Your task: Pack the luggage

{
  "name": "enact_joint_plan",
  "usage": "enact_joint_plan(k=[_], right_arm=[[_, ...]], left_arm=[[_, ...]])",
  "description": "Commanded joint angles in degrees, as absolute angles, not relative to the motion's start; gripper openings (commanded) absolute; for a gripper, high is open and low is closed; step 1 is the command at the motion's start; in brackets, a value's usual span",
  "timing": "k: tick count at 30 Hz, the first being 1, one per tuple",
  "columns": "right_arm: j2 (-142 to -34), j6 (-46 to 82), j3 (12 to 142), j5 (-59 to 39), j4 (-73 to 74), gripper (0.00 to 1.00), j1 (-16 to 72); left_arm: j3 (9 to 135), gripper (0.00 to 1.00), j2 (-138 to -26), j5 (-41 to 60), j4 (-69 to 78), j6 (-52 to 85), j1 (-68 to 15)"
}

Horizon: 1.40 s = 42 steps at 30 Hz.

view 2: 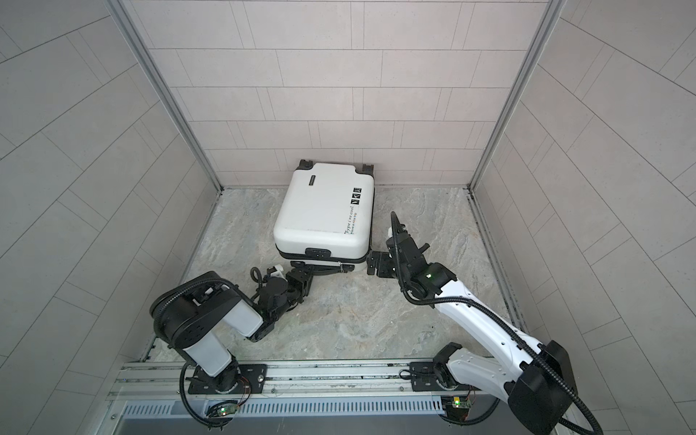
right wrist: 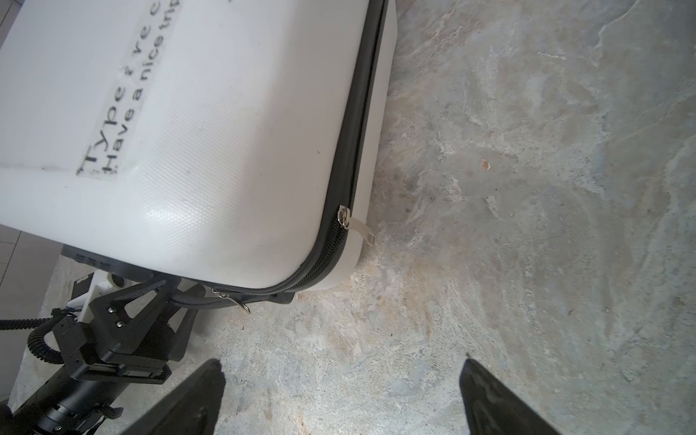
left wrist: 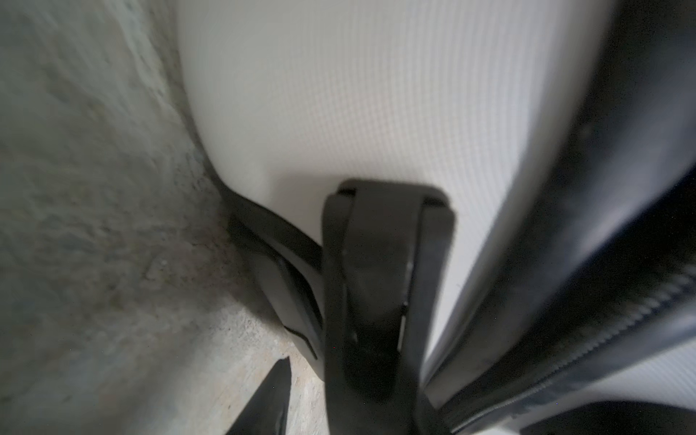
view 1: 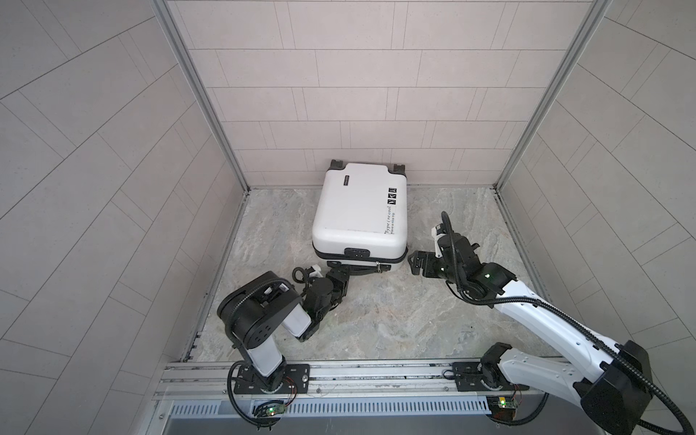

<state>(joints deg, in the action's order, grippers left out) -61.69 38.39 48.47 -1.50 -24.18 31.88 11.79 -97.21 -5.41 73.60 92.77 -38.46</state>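
In both top views the suitcase [view 1: 357, 211] lies flat on the floor [view 1: 376, 320] against the back wall, left hand [view 1: 343, 272] at its near edge. Left wrist view: fingers [left wrist: 267, 399] unclenched, astride its handle [left wrist: 376, 282]. Right wrist view: right hand [right wrist: 341, 376] released, spread wide beside the suitcase's corner

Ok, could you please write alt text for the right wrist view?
The white luggage lies flat on a grey stone floor, with a silver zipper pull at its rounded corner. The open right gripper hovers beside it.
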Motion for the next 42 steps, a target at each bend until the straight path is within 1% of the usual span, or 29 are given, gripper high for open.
enact_joint_plan(k=[1,8,13,17,19,22,25,27,32,34,36,39,42], right_arm=[[-60.5,38.4,48.2,-0.2,-25.4,0.99,32.2],[-60.5,38.8,47.2,-1.1,-24.5,0.96,32.2],[-60.8,41.5,44.7,-1.7,-21.0,0.9,34.4],[-62.1,43.1,43.3,-0.5,-18.2,0.81,37.4],[-62.9,43.5,43.2,0.0,-17.3,0.79,38.3],[-64.3,43.7,44.2,2.1,-17.4,0.79,39.0],[-63.8,43.4,43.9,6.2,-16.4,0.86,39.2],[-63.0,42.0,42.8,8.8,-14.2,0.88,39.2],[-61.6,35.3,38.5,11.1,-5.4,0.88,40.8],[-61.2,34.9,37.6,13.0,-4.4,0.88,41.9],[-61.7,35.9,37.2,12.5,-3.2,0.87,42.4],[-63.4,37.8,35.9,12.7,0.3,0.81,44.1],[-66.0,39.1,35.9,13.3,3.5,0.72,45.6]], left_arm=[[12.1,0.45,-97.7,-7.3,76.1,93.0,-38.8],[13.3,0.37,-101.1,-6.2,76.4,93.5,-38.8],[14.6,0.29,-101.6,-6.1,76.4,92.5,-38.8],[16.5,0.15,-101.9,-4.3,76.3,91.4,-38.8],[16.5,0.1,-102.0,-3.5,76.3,90.9,-38.8],[16.5,0.04,-102.0,-3.0,76.3,90.3,-38.8],[18.4,0.0,-102.0,-2.5,76.4,89.8,-38.8],[18.7,0.0,-102.2,-2.0,76.3,89.7,-38.9],[19.4,0.0,-102.7,-1.8,76.4,89.4,-39.2],[19.5,0.0,-102.8,-1.6,76.3,89.4,-39.3],[19.7,0.0,-103.1,-1.5,76.4,89.4,-39.4],[20.2,0.0,-104.0,-1.0,76.4,89.9,-39.5],[20.8,0.0,-104.9,-0.3,76.4,90.3,-39.6]])
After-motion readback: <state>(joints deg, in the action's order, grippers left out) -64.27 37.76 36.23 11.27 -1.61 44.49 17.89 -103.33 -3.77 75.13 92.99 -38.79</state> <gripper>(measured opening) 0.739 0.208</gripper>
